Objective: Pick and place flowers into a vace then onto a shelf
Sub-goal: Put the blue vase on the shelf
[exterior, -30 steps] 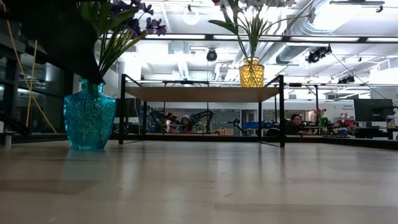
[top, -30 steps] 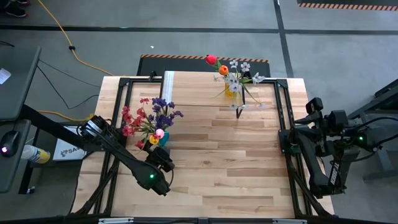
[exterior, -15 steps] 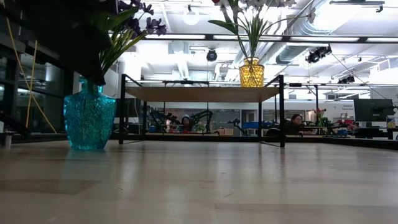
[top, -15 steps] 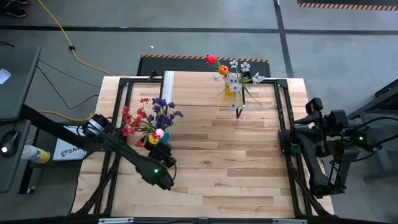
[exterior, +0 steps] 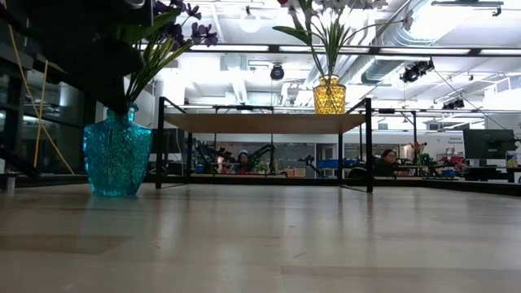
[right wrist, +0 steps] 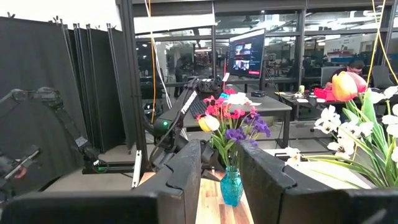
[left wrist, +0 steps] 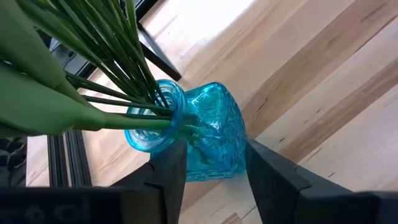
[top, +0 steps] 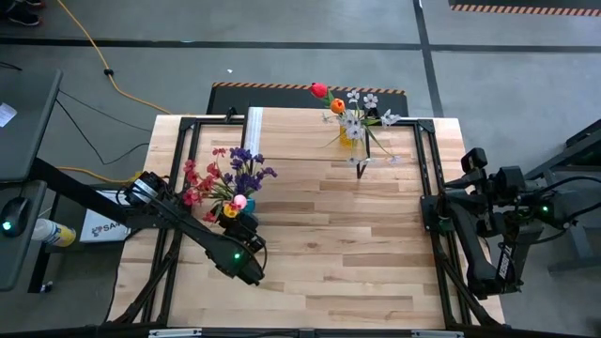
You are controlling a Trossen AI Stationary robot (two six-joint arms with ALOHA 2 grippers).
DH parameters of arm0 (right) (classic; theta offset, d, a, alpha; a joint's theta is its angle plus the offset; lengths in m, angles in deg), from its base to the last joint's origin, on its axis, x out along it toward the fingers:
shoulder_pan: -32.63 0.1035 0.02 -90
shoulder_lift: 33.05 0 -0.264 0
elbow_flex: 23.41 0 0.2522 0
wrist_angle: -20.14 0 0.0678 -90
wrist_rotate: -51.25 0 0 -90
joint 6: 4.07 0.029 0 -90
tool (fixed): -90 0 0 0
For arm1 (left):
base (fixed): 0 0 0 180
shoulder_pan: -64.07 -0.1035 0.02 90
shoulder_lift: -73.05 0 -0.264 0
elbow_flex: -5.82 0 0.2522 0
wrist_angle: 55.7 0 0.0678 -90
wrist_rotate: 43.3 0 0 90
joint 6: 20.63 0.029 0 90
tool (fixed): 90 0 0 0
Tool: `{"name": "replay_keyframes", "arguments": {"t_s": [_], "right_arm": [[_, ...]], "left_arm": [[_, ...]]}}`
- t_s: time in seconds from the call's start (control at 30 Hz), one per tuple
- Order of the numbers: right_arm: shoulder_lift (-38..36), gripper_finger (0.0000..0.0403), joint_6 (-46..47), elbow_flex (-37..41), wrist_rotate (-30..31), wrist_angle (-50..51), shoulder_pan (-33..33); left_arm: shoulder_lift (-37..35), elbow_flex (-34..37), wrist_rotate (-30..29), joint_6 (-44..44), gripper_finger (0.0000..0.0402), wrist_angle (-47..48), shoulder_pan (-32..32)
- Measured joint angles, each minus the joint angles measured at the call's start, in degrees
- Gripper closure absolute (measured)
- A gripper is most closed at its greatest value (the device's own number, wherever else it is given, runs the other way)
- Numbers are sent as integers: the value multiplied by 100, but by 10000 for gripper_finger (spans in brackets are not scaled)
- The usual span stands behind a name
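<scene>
High view: plank desk (top: 357,263) inside a black frame. Shelf (top: 300,136) along the far edge, white strip at its left end. Blue vase (top: 242,218) at desk left, just on the near side of the shelf's left end, filled with flowers (top: 230,178) in red, purple, pink and yellow. Left pincer (top: 244,230) right at that vase, reaching in from the near side, left arm (top: 178,221) slanting across the desk's left edge. Yellow vase (top: 349,134) on the shelf's right part, holding a second bunch (top: 362,111) of red, orange and white blooms. Right pincer (top: 437,221) parked at the desk's right edge, well apart from both vases. Yellow cable (top: 103,70) on the floor beyond.

Low view: blue vase (exterior: 116,155) standing upright at left, dark bulk of the left arm (exterior: 73,49) hiding its rim and much of the flowers (exterior: 175,32). Shelf (exterior: 264,122) behind on thin black legs, yellow vase (exterior: 330,95) on top. People (exterior: 389,159) seated far back in the room.

Left wrist view: left pincer (left wrist: 214,155) closing on the blue vase (left wrist: 208,134), one finger on each side of its neck. Green stems (left wrist: 118,56) fanning out of the neck and blocking much of the picture.

Right wrist view: right pincer (right wrist: 221,162) released, nothing between its fingers (right wrist: 180,180). Through the gap, far across the desk, blue vase (right wrist: 231,185) and flowers (right wrist: 233,121), left arm (right wrist: 180,118) beside them. Second bunch (right wrist: 367,134) at one edge. Black panels (right wrist: 62,93) and a lit screen (right wrist: 245,53) behind.
</scene>
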Motion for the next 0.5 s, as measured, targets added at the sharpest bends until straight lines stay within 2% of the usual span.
{"name": "replay_keyframes", "arguments": {"t_s": [0.23, 0.5], "right_arm": [[0, 304, 0, 0, -90, 0, 0], [-2, 304, 2, 0, -108, 0, 0]], "left_arm": [[0, 0, -1, -154, 228, 9, -1], [0, 0, -111, -171, 270, 11, -2]]}}
